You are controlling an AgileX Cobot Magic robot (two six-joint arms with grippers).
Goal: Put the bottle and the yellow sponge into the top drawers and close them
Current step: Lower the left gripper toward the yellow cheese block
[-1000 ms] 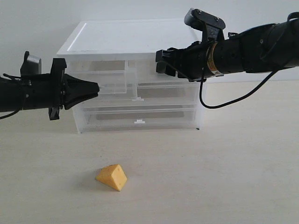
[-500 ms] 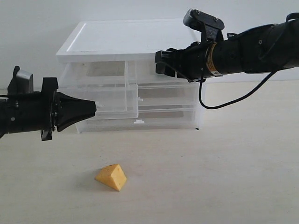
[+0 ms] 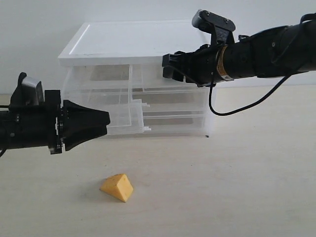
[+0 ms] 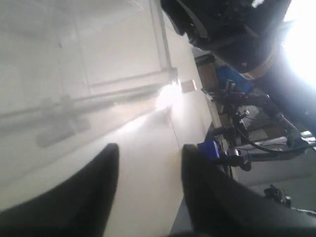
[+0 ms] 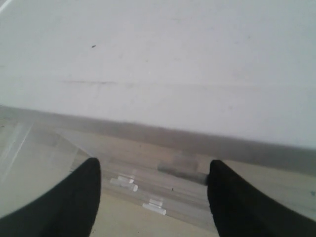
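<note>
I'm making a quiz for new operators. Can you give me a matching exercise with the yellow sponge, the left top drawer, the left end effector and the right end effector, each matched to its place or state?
Column 1:
1. yellow sponge
2. left top drawer
3. left end effector
4. right end effector

Column 2:
A. pulled partly out
B. up by the cabinet's white top
C. lying on the table
D. low, just in front of the pulled-out drawer

Pairs: 1-C, 2-A, 3-D, 4-B

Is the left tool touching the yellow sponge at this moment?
Apart. The exterior view shows the left tool in the air, and the sponge lies well below it, with a plain gap between them.
</note>
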